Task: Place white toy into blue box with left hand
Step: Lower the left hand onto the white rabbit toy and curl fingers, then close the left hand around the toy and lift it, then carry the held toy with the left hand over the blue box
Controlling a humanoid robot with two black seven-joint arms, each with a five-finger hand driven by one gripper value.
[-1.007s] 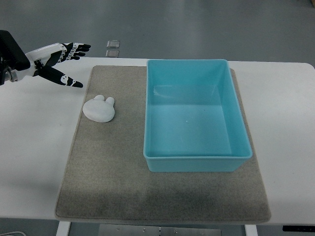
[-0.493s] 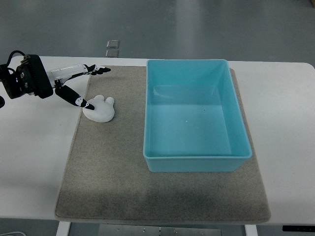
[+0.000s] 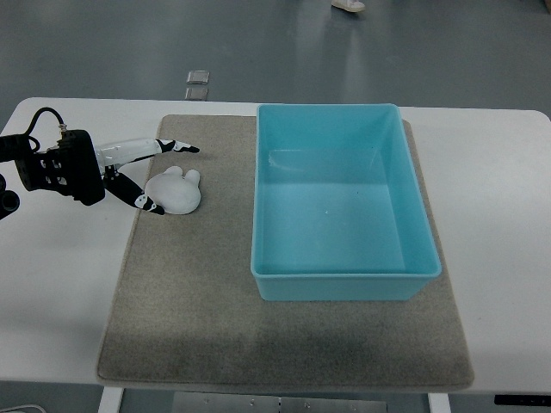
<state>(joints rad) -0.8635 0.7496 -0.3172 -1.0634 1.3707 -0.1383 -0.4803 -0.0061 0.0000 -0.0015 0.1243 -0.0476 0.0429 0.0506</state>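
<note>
- White toy (image 3: 175, 191) lies on the grey mat (image 3: 198, 318), left of the blue box (image 3: 344, 274) and apart from it; nothing is in the box, so grasp, lift and placing all seem left to do
- Left hand (image 3: 145, 174) is spread around the toy's left side: fingers (image 3: 172, 146) reach past its far edge, thumb (image 3: 142, 201) near its near-left edge, seemingly just touching, not yet clasping it

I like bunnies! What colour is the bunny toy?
White, a small rounded bunny-shaped toy on the grey mat; seen in the top view.
</note>
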